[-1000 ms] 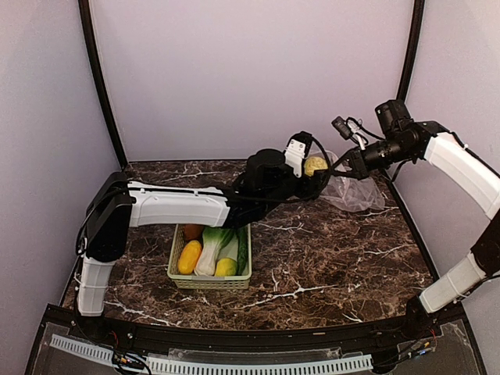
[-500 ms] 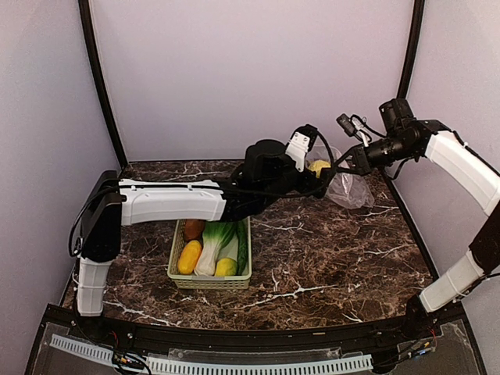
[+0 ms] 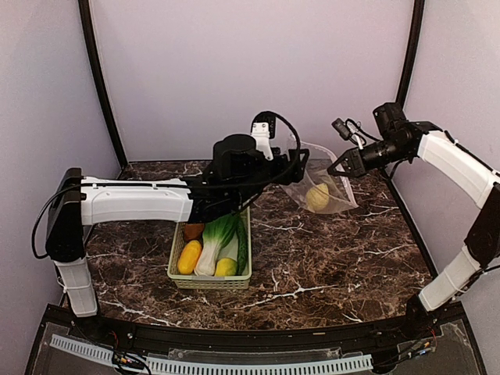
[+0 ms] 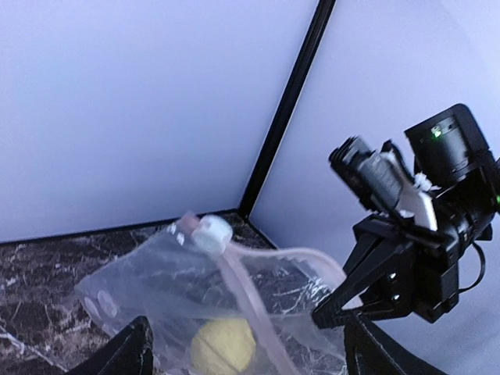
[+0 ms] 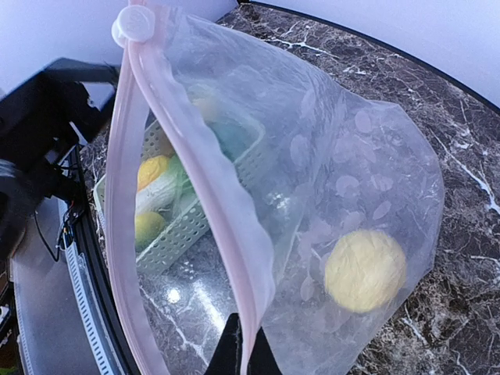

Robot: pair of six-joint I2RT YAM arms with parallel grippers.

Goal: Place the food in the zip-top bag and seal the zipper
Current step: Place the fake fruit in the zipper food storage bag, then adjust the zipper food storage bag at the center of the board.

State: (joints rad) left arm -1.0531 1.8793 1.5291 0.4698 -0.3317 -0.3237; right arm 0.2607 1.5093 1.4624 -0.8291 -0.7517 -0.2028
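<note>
The right gripper is up at the back right of the counter. Its jaws are closed on the pale pink zipper, pinching the strip partway along one side of the mouth. The zip-top bag hangs from them with its mouth sagging apart. The white slider sits at the far end of the strip, away from the pinch. A yellow lemon lies low inside the bag. It is unclear whether the bag's bottom touches the counter.

The left gripper is raised just beside the bag's mouth. Its jaws are spread wide and hold nothing. In the left wrist view its two dark fingers frame the bag and lemon from either side, with the right gripper just beyond them.

The left forearm reaches across above the far end of the pale green basket, which stands left of the bag and apart from it. The basket holds a brown potato, an orange-yellow fruit, a bok choy, a small yellow piece and a dark green cucumber.
</note>
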